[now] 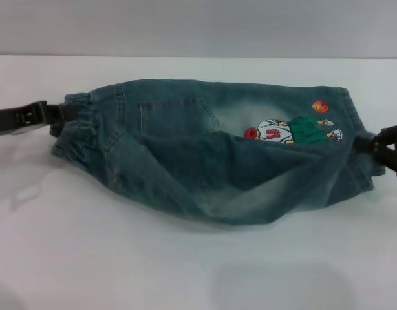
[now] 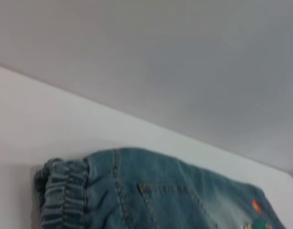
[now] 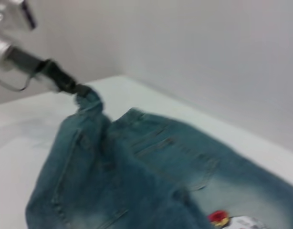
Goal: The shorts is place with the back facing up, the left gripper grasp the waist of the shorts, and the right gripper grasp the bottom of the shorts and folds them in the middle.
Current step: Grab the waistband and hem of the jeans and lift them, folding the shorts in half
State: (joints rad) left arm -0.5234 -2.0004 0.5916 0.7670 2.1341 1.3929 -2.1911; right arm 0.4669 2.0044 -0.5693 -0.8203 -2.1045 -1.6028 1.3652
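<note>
Shorts (image 1: 211,155) sag over white table (image 1: 185,271); left gripper (image 1: 56,115) pinches waist (image 1: 79,119), right gripper (image 1: 374,147) pinches hem (image 1: 360,152).

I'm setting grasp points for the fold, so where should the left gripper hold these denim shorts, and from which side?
Grip the ruffled elastic waistband at the shorts' narrow end, coming in level from the robot's left. That gathered edge is thick and faces outward there. The left gripper sits on it now; the right gripper holds the hem end.

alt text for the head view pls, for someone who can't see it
Faded blue-green denim shorts hang stretched between two black grippers above a white table: left gripper holds the ruffled waistband, right gripper the hem end. The cartoon basketball-player print faces up.
</note>
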